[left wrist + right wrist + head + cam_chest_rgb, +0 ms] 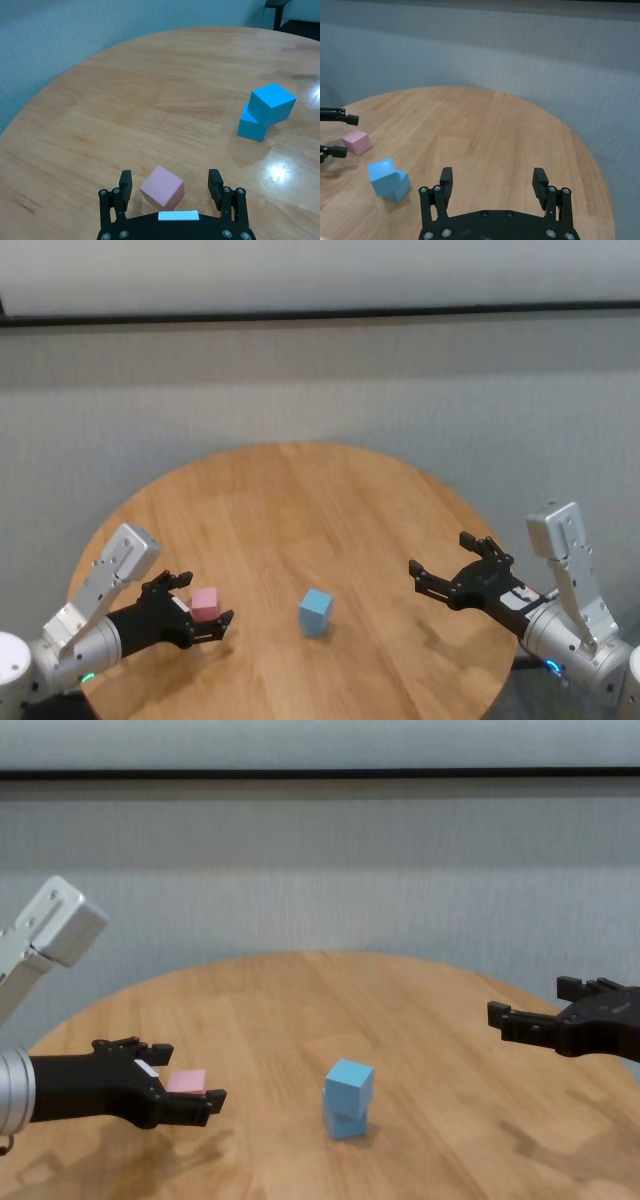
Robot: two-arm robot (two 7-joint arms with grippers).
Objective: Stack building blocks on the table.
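Two light blue building blocks stand stacked near the middle of the table (300, 500). The top block (272, 102) sits skewed on the bottom one (251, 126), and the head view shows the stack (315, 611) from above. A pale pink block (204, 603) rests on the wood to the stack's left. My left gripper (170, 181) is open around this pink block (162, 187), one finger on each side, neither touching it. Over the table's right part my right gripper (440, 553) hovers open and holds nothing.
A grey wall (320, 390) rises close behind the round table. The table's rim curves near both arms. Bare wood stretches behind the blocks and between the blue stack (347, 1103) and my right gripper (530, 1000).
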